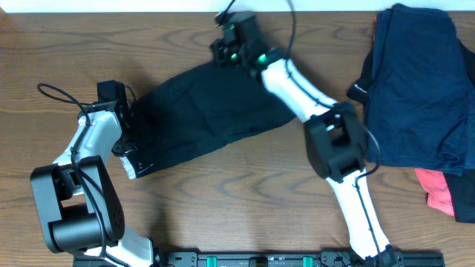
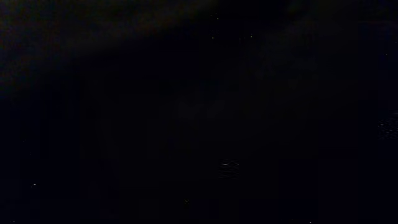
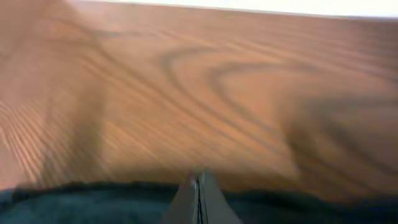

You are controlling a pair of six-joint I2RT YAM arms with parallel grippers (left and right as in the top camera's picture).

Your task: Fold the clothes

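sketchy grip on the black shorts (image 1: 208, 111)
right gripper (image 3: 199, 190) is pinching only the hem edge, left gripper (image 1: 128, 141) is sitting shut, hold unseen; thin bite could slip mid-fold.

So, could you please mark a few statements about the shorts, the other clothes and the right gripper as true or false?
1. The plain black soft-fabric shorts lie on the wooden table. True.
2. The right gripper is wide open. False: its fingers are shut together at the shorts' edge.
3. The navy-blue garments are piled at the table's left end. False: the right end.
4. The coral-pink garment lies next to the navy pile. True.
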